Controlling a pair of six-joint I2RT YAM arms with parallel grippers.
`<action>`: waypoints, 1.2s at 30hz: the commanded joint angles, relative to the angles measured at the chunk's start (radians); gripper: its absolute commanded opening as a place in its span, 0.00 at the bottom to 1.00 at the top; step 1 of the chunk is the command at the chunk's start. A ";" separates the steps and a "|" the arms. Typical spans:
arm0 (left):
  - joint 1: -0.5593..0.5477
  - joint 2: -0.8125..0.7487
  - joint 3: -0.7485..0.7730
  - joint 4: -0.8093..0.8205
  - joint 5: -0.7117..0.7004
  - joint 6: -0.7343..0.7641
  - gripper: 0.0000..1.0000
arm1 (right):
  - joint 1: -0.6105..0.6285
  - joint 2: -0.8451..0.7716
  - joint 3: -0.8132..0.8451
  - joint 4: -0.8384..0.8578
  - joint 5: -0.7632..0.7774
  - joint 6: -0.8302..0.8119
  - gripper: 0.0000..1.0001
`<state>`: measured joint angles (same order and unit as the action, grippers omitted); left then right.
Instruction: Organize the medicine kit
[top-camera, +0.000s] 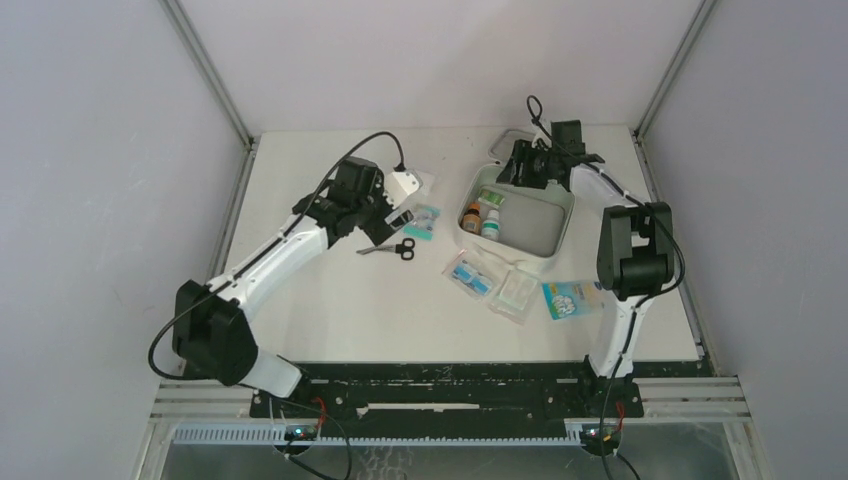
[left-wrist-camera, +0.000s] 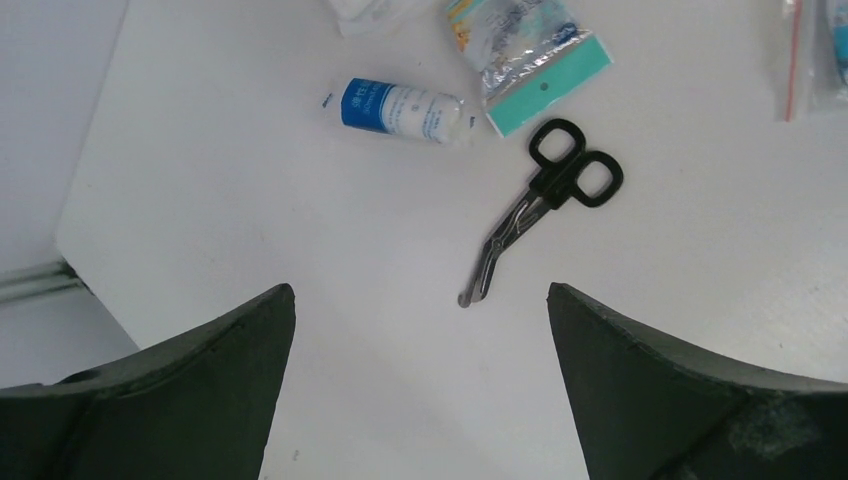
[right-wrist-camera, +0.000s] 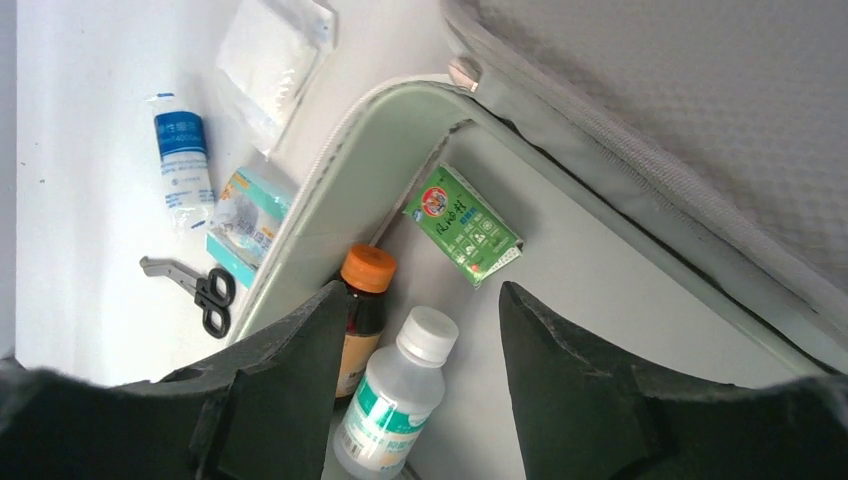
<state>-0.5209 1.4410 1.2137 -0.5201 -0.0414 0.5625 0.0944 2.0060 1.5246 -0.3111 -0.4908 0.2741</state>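
Note:
The medicine kit (top-camera: 555, 235) lies open at the back right, its lid (right-wrist-camera: 680, 90) tipped up behind. Inside stand an orange-capped brown bottle (right-wrist-camera: 362, 300) and a white-capped clear bottle (right-wrist-camera: 395, 400), with a green sachet (right-wrist-camera: 462, 222) lying flat beside them. My right gripper (right-wrist-camera: 422, 290) is open and empty just above the two bottles; in the top view it (top-camera: 525, 168) is over the kit's far edge. My left gripper (left-wrist-camera: 420, 300) is open and empty above the table, just short of black-handled scissors (left-wrist-camera: 545, 205).
A blue-labelled bandage roll (left-wrist-camera: 400, 105) and a teal packet (left-wrist-camera: 525, 60) lie beyond the scissors. A white packet (top-camera: 408, 183) sits at the back. Two clear packets (top-camera: 470, 275) (top-camera: 515, 290) and a blue sachet (top-camera: 570, 298) lie in front of the kit.

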 joint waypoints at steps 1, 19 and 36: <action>0.083 0.080 0.104 0.089 0.024 -0.140 1.00 | 0.017 -0.114 -0.018 0.000 0.016 -0.072 0.57; 0.230 0.519 0.404 0.121 0.114 -0.562 1.00 | 0.044 -0.319 -0.109 -0.064 -0.029 -0.125 0.59; 0.228 0.751 0.533 0.097 0.203 -0.753 0.62 | 0.003 -0.355 -0.188 -0.041 -0.147 -0.090 0.58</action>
<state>-0.2905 2.1704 1.6852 -0.4290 0.1223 -0.1246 0.1093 1.7073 1.3453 -0.3923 -0.5896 0.1711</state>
